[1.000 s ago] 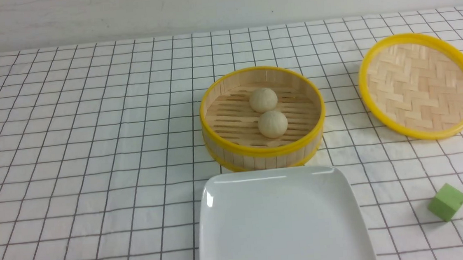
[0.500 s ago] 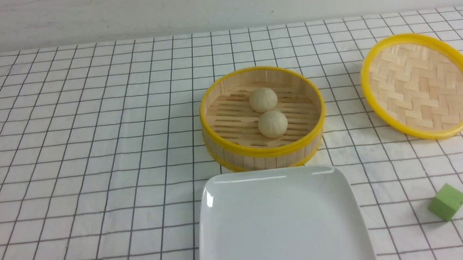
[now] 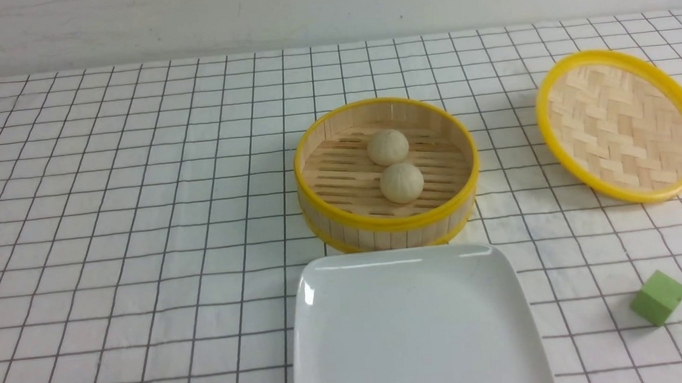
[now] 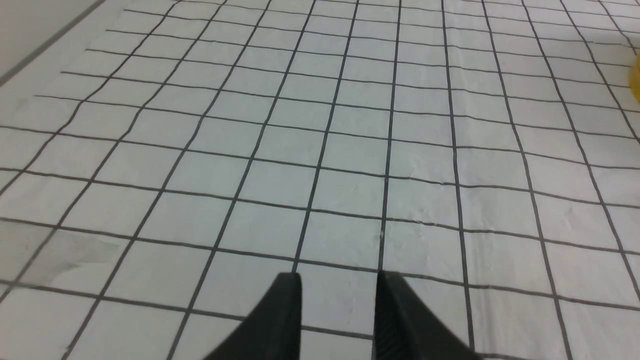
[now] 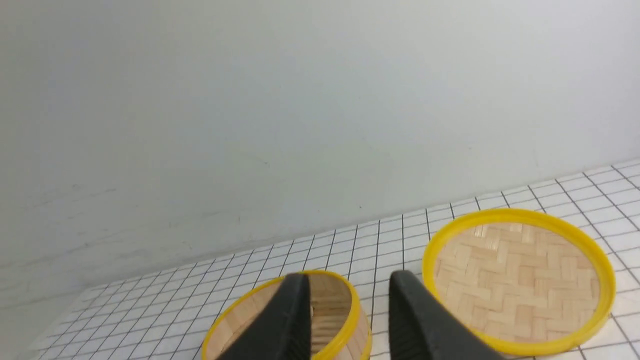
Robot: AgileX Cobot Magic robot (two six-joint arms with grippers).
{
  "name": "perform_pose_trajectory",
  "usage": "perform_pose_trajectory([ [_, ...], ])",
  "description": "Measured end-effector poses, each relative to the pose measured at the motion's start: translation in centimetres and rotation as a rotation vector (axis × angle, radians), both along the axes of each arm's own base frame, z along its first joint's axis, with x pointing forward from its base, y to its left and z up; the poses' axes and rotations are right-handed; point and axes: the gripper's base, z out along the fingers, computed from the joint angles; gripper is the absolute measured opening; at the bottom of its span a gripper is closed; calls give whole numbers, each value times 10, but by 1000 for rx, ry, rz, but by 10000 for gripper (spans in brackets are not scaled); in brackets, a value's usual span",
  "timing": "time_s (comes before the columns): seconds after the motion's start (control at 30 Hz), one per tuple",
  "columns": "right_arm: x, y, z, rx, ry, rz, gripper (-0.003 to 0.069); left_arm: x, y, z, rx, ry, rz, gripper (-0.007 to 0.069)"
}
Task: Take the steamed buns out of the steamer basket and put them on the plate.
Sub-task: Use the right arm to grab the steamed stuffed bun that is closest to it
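Two cream steamed buns [image 3: 387, 147] [image 3: 402, 182] sit one behind the other inside the round bamboo steamer basket [image 3: 331, 226] at the table's middle. The white plate [image 3: 413, 332] lies just in front of the basket with nothing on it. Neither gripper shows in the front view. My left gripper [image 4: 338, 277] is open above bare checked cloth, with nothing between its fingers. My right gripper [image 5: 350, 277] is open and raised, and beyond its fingers lie the basket [image 5: 345, 305] and the lid; the buns are hidden in that view.
The flat woven lid [image 3: 622, 127] with a yellow rim lies at the back right, looking slightly tilted. A green cube [image 3: 658, 297] sits near the front right. A white wall runs behind the checked tablecloth.
The lid's outline has shifted slightly to the right and narrowed. Buns, basket, plate and cube have not moved.
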Motion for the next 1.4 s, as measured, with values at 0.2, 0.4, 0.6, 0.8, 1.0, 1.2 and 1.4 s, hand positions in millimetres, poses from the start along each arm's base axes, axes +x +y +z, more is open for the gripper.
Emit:
perform_pose_trajectory([
  [0.2,0,1,-2,-36,15,7,243,0,1,0,67,4,-6,242],
  [0.4,0,2,-2,-41,12,17,243,-1,7,0,248,25,-4,242],
  [0.6,0,2,-2,-42,14,20,243,-1,9,1,328,33,1,242],
  [0.8,0,2,-3,-44,23,24,243,-1,10,1,339,34,2,242],
  [1.0,-1,4,-6,-51,59,40,243,-1,10,1,339,35,2,242],
  [1.2,-1,4,-6,-56,60,41,243,2,4,3,87,-53,16,242],
  [1.4,-1,5,-9,-108,81,54,243,4,-3,14,-342,-206,48,242],
])
